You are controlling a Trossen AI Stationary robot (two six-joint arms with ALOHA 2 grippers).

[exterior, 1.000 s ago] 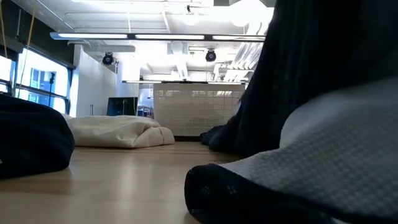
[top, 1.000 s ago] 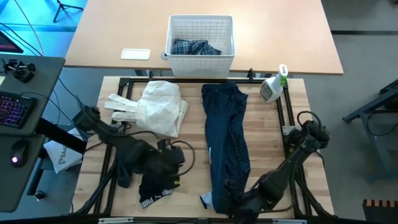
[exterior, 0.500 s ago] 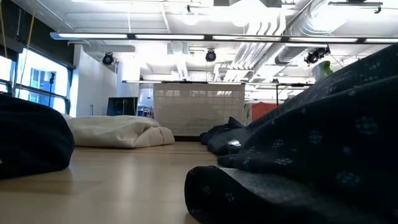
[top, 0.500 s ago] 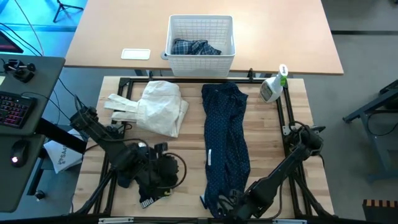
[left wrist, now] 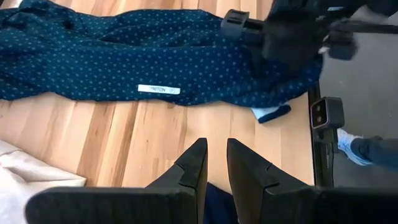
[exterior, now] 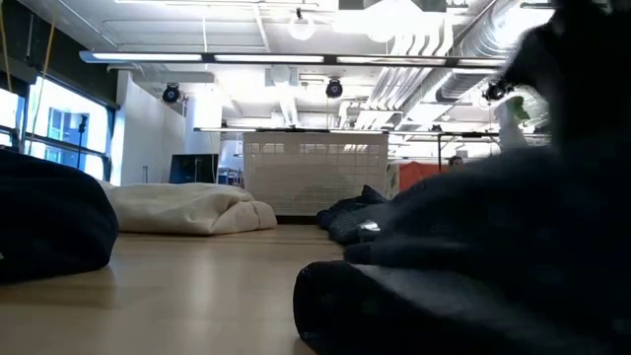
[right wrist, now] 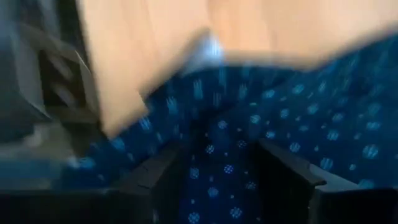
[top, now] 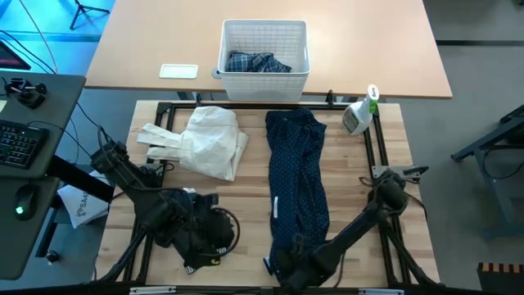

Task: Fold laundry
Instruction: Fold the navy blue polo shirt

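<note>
Navy dotted shirt (top: pixel 296 180) lying limp on counter (top: pixel 250 213) | I'm working right claw (top: pixel 288 264) at its near hem, fingers spread astride cloth | left claw (left wrist: pixel 212 163) nearly closed over dark piece (top: pixel 201 238), grip unclear

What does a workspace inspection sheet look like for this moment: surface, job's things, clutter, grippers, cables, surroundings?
Surface: wooden table, bare between garments.
Job's things: navy dotted shirt laid lengthwise; cream garment bunched at the far left; dark piece under the left arm; plaid shirt in the white basket.
Clutter: spray bottle at the far right corner.
Grippers: left gripper nearly closed over the dark piece; right gripper at the navy shirt's near end.
Cables: loops beside both arms.
Surroundings: keyboard on the side desk.
</note>
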